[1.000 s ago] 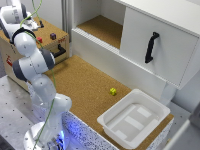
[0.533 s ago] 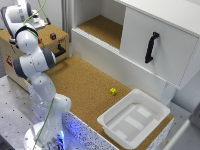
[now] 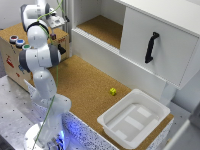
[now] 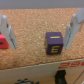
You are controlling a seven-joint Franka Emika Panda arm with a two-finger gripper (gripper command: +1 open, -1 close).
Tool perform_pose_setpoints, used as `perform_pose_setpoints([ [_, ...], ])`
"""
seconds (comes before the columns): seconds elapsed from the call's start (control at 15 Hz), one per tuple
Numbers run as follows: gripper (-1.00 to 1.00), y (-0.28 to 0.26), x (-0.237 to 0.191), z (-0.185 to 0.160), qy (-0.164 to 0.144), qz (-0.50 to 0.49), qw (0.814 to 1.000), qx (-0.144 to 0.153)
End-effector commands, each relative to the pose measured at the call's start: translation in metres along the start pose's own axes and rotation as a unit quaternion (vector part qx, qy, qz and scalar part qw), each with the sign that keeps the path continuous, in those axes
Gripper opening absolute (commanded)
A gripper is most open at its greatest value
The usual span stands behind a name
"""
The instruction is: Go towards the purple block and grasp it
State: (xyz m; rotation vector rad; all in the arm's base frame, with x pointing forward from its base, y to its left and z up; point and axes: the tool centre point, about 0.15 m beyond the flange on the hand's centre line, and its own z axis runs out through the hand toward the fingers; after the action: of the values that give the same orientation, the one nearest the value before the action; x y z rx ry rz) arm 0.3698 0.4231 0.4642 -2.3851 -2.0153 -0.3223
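In the wrist view the purple block (image 4: 53, 43), a small dark cube with a yellow mark on its face, sits on the cork surface between my two fingers, closer to one of them. My gripper (image 4: 39, 44) is open, with one finger (image 4: 7, 30) on either side and nothing held. A small red block (image 4: 2, 41) lies just outside the other finger. In the exterior view my gripper (image 3: 54, 24) hangs over the wooden box (image 3: 15, 55) at the far left. The purple block shows just to the right of the arm there.
A yellow-green cube (image 3: 113, 91) lies on the cork table near a white tray (image 3: 107, 120) at the exterior view's right. A white cabinet with a black handle (image 3: 151, 47) stands behind. Coloured discs (image 3: 18, 41) sit on the wooden box.
The arm's hand has shifted slightly toward the exterior view's right above the wooden box. Nothing has been taken hold of.
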Motion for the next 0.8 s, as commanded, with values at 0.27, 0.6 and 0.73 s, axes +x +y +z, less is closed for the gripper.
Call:
perform_pose_setpoints([
  [0.27, 1.0, 0.059, 0.063, 0.039, -0.07, -0.034, 0.996, 0.038],
  [0.6, -1.0, 0.043, 0.061, 0.03, -0.129, -0.026, 0.991, 0.024],
  [0.73, -1.0, 0.036, 0.061, 0.036, -0.138, -0.03, 0.989, 0.03],
])
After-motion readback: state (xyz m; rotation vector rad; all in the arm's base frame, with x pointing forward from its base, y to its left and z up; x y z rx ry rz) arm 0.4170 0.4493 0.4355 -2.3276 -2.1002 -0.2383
